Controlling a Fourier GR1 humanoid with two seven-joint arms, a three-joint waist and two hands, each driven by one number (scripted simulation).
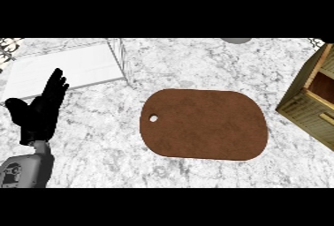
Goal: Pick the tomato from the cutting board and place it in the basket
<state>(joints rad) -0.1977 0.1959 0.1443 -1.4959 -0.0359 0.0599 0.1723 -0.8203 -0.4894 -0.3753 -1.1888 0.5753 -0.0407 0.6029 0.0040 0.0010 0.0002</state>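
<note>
The left hand (40,108) rested spread, fingers straight; to its right lay a rounded brown cutting board (205,124) on marble counter (98,150).

I am at a kitchen counter. Its top is white marble with grey veins (195,57). A brown wooden cutting board (205,125) with a small hanging hole lies flat on it. A white tray (117,57) stands at the upper left, and a wooden crate (313,99) at the right edge.

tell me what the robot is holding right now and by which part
Nothing visible: the left hand rests open, fingers up, beside the bare cutting board. The right hand is out of view.
</note>
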